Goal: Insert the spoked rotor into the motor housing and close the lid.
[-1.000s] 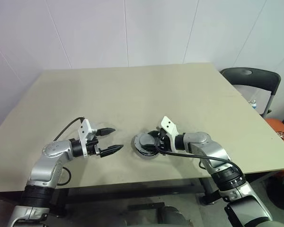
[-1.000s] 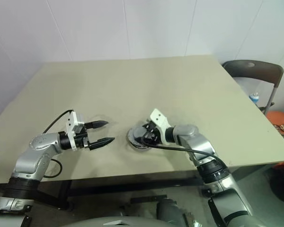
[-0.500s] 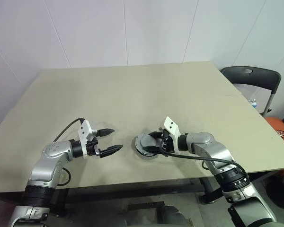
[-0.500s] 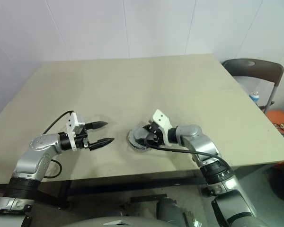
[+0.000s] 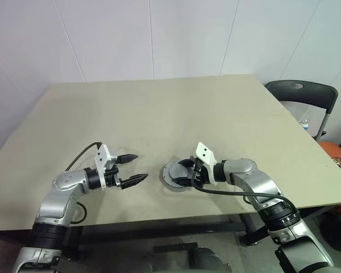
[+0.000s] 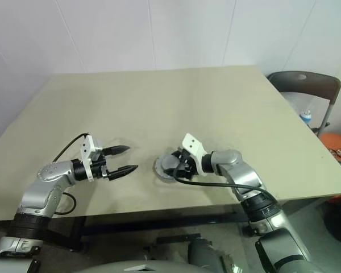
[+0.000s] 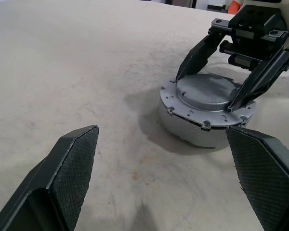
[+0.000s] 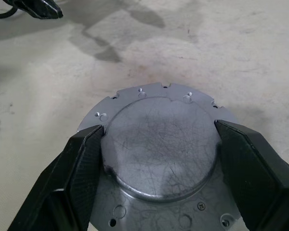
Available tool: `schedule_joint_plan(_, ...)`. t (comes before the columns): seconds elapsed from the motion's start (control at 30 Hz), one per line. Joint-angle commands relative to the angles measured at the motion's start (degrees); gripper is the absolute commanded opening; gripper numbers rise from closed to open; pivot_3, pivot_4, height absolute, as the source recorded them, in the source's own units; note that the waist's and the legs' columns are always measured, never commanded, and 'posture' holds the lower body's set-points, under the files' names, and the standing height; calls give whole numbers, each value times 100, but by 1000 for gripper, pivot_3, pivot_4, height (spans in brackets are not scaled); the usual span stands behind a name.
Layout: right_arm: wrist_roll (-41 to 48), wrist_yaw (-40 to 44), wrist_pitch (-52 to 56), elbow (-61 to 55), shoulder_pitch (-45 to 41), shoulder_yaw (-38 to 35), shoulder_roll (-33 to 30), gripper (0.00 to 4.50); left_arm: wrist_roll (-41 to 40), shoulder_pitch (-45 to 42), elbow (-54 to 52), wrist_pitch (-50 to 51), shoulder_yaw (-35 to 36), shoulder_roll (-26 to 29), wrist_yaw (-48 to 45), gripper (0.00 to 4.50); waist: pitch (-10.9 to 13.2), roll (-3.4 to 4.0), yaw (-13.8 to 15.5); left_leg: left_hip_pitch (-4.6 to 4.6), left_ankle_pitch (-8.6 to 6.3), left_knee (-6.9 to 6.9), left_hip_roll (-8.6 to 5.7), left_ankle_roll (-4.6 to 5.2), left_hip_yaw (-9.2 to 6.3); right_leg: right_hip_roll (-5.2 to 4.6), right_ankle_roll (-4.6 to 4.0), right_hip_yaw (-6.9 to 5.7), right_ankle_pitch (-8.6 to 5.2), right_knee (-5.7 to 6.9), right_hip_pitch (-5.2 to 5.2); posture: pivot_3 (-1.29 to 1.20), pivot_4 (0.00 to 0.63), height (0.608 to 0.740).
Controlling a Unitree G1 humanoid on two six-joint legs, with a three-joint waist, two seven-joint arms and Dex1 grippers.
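Note:
The motor housing (image 7: 183,129), a round grey metal cup, stands on the table near its front edge. Its lid (image 8: 159,149) lies flat on top, a scratched silver disc with a raised round centre and a notched flange. My right gripper (image 5: 185,172) reaches over it from the right, one finger against each side of the raised centre (image 7: 204,91). To the left, well apart from the housing, my left gripper (image 5: 141,166) hangs open and empty, pointing at it. The spoked rotor is hidden.
The beige table (image 5: 159,114) stretches away behind the housing. A dark chair (image 5: 304,94) stands past its back right corner, with an orange object (image 5: 338,156) on the floor beside it. The table's front edge runs just below both arms.
The right wrist has turned slightly on the lid and its forearm has swung a little outward. The left arm and the housing have stayed in place.

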Motion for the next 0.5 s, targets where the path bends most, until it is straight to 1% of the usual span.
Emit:
schedule_joint_plan(0.03, -87, 23, -72, 68, -73, 37, -40, 3266, 9, -98, -153, -37, 26, 12, 42, 4500, 0, 0, -1, 0, 0, 0, 0, 0, 0, 0, 0, 0, 0, 0, 0, 0, 0, 740)
schedule_joint_plan(0.3, -341, 193, -27, 228, -108, 250, -204, 3266, -5, -221, -151, 46, -17, 11, 54, 4500, -1, 0, 2, 14, 0, 3, 0, -1, 0, 0, -1, 0, 0, 3, 15, 0, 0, 740)
schedule_joint_plan(0.5, -716, -202, -291, 780, -269, 322, -147, 3266, -17, -232, -215, 93, -15, 22, 65, 4500, -2, -1, -5, 44, -1, 3, -1, 2, 1, 0, -1, 0, 0, 2, 48, 0, 0, 740)
